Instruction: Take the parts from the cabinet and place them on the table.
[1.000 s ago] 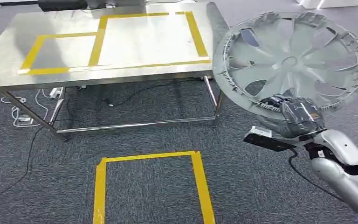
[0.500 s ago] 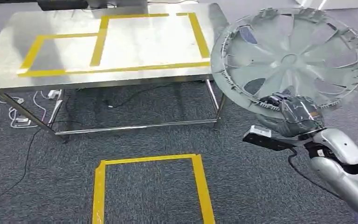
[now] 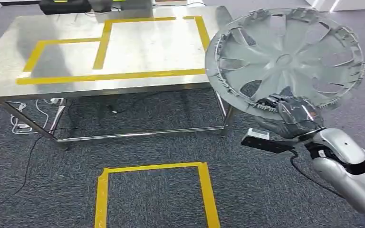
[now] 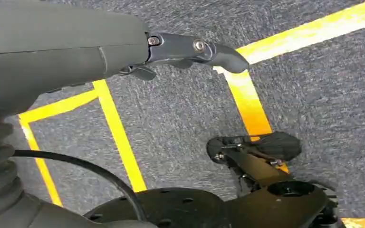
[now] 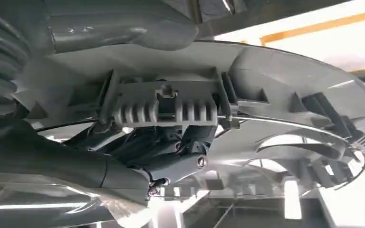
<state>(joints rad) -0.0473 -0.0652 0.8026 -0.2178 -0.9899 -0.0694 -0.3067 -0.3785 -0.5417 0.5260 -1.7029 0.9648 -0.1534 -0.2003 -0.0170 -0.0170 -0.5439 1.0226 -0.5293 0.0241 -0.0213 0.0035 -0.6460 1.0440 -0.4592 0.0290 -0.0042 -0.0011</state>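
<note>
Fingers point(image 3: 285, 105) of right hand point(image 3: 292, 116) clamp wheel cover point(image 3: 285, 61) at its lower rim, cover upright above them, short of table point(image 3: 9, 71); carry step, next: reach over & lay flat.

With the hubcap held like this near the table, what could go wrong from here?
1. The right hand grips the hubcap only at its lower rim, so the wide disc might tilt or slip.
2. The hubcap overlaps the corner of the table in the head view; it may clip the edge.
3. It might land outside the yellow tape outline.
</note>
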